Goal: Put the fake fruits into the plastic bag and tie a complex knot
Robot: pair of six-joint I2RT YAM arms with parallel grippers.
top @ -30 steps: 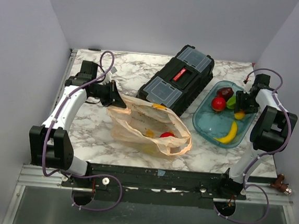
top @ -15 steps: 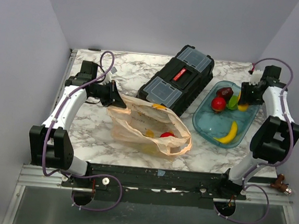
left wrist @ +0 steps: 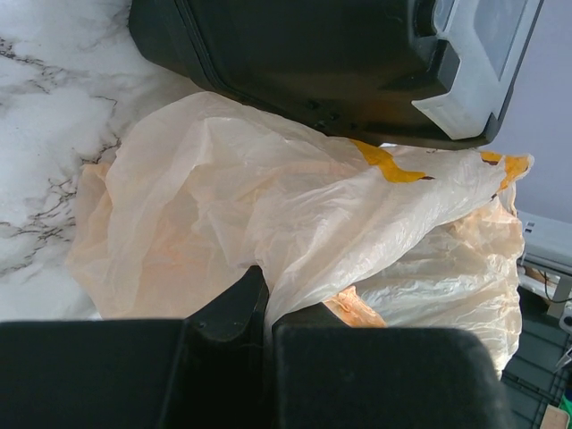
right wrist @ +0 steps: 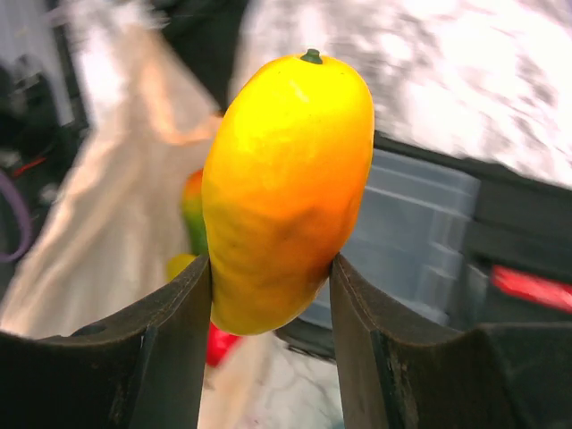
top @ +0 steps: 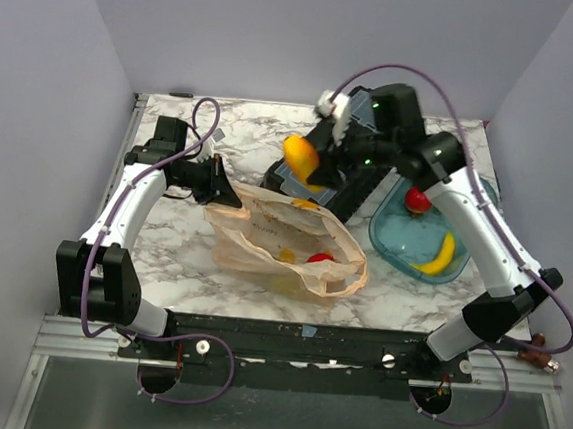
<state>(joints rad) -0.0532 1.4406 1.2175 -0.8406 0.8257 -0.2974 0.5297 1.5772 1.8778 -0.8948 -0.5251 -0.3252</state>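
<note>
Right claw (top: 317, 166), clamped on mango (top: 300, 156), swung from tray (top: 383, 235) toward plastic bag (top: 264, 241). Left claw (top: 224, 192) pinches rim; slack mouth may deflect it.

This is looking like a robotics lab test cell: plain pale walls (top: 312, 36) are boxing in a marble-patterned table (top: 172, 265), and two cabled arms (top: 132, 201) are sitting on a metal rail (top: 65, 336) along its near edge.

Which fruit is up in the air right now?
The yellow-orange mango, clamped in the right jaws above the toolbox. The banana and a red fruit lie in the tray; two more show in the bag.
</note>
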